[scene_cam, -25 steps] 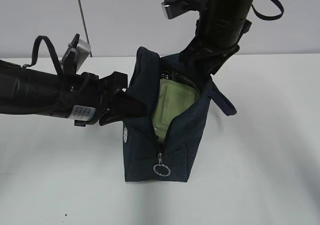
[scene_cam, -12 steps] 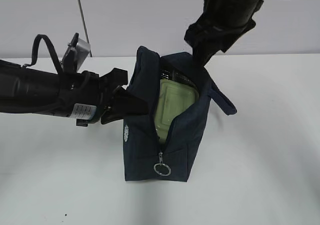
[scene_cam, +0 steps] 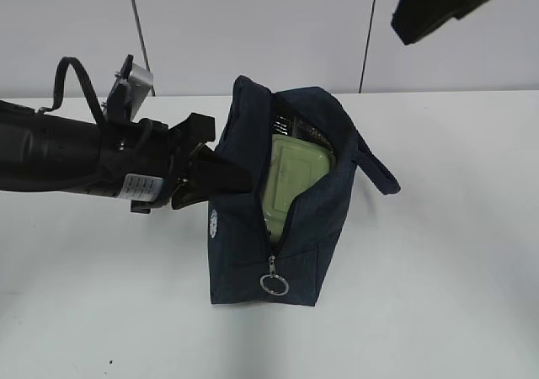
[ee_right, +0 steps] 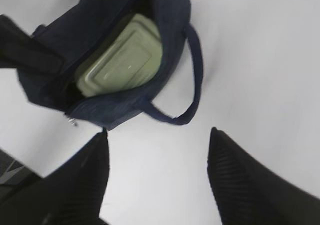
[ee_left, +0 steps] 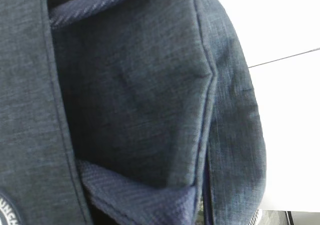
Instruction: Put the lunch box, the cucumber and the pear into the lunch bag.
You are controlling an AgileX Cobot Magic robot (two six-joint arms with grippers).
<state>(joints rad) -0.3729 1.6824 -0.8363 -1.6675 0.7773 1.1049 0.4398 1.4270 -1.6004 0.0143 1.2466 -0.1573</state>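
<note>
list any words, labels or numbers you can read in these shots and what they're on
Only a few letters can be read.
Round white badge on the dark navy fabric lunch bag: too small to read in the exterior view; the left wrist view shows only its cut-off edge, with the letters 'UNCH', likely part of 'LUNCH'.
White sticker on the black left arm: print too small to read.
Pale green lunch box lid: no text visible.

Only a few letters can be read. The lunch bag point(scene_cam: 278, 219) carries a small round pale badge point(scene_cam: 211, 225) on its side, with the letters 'UNCH' readable, likely part of 'LUNCH'. A white sticker point(scene_cam: 143, 189) on the left arm shows illegible print.
</note>
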